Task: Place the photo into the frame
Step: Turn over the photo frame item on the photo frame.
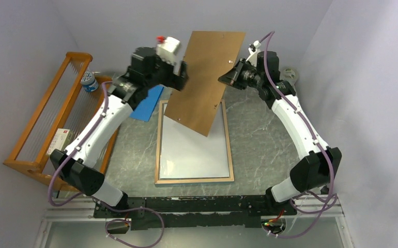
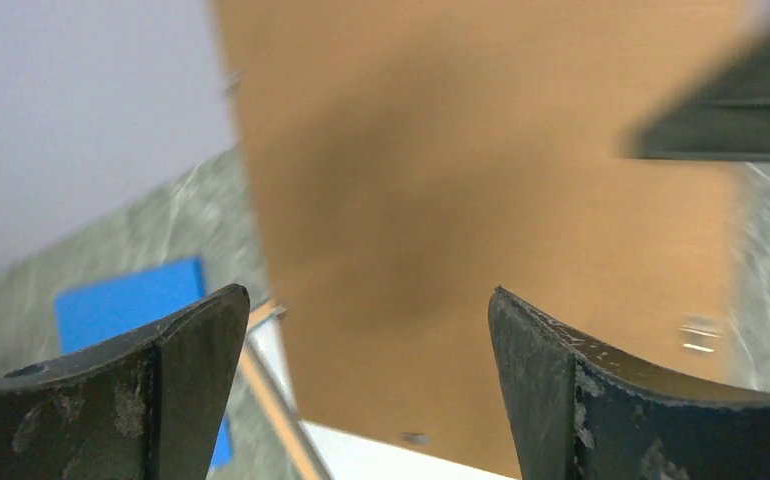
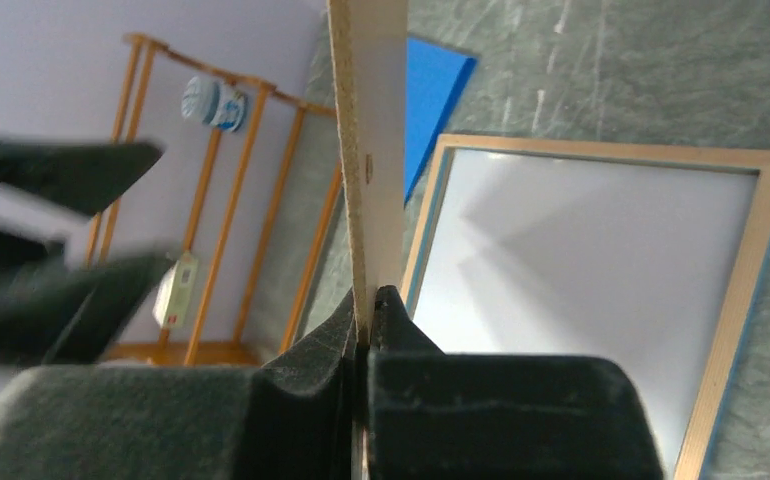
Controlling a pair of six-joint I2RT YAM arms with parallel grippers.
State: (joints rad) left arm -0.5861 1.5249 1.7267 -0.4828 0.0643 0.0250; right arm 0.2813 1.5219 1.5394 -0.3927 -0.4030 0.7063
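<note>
The frame lies flat on the table with its light wood back up and a pale pane inside; it also shows in the right wrist view. Above its far end a plain brown backing board stands tilted in the air. My right gripper is shut on the board's right edge, its jaws pinching the thin edge. Beside the board's left edge, my left gripper is open, and the board fills the space beyond its spread fingers. The photo is out of view.
An orange wooden rack stands along the left wall, with a small blue-and-white container and a white box on it. A flat blue pad lies left of the frame's far end. Walls close in on both sides.
</note>
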